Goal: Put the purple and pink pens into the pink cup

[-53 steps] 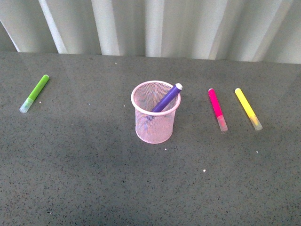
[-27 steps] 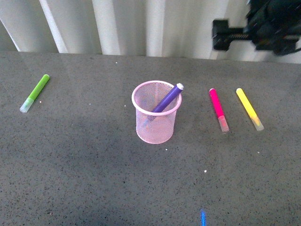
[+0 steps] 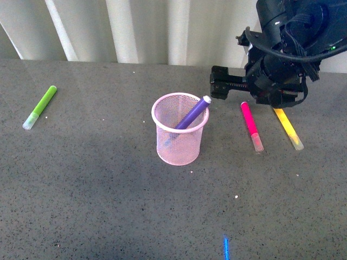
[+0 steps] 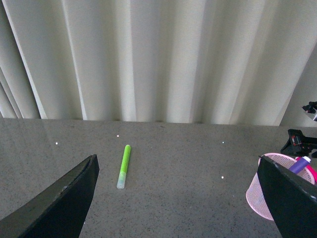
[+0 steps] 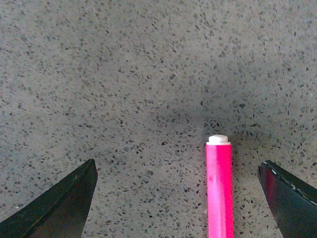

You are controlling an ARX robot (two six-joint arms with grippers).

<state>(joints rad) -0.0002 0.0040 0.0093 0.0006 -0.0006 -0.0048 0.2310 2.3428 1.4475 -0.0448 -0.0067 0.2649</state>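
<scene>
The pink cup [image 3: 179,129] stands upright mid-table with the purple pen [image 3: 192,112] leaning in it, its end over the rim. The pink pen [image 3: 250,124] lies flat on the table to the cup's right. My right gripper [image 3: 246,95] is open and hangs over the pen's far end. In the right wrist view the pink pen [image 5: 219,188] lies between the open fingers [image 5: 59,208], nearer one side and touching neither. My left gripper [image 4: 178,208] is open and empty, out of the front view. In its view the cup [image 4: 257,191] is partly hidden behind one finger.
A yellow marker [image 3: 288,130] lies right of the pink pen, partly under the right arm. A lime-green marker [image 3: 40,106] lies far left and also shows in the left wrist view [image 4: 124,166]. A pleated curtain closes the table's back edge.
My right arm has come in from the upper right and moved down and left over the pink pen's far end. The pens and the cup have not moved.
</scene>
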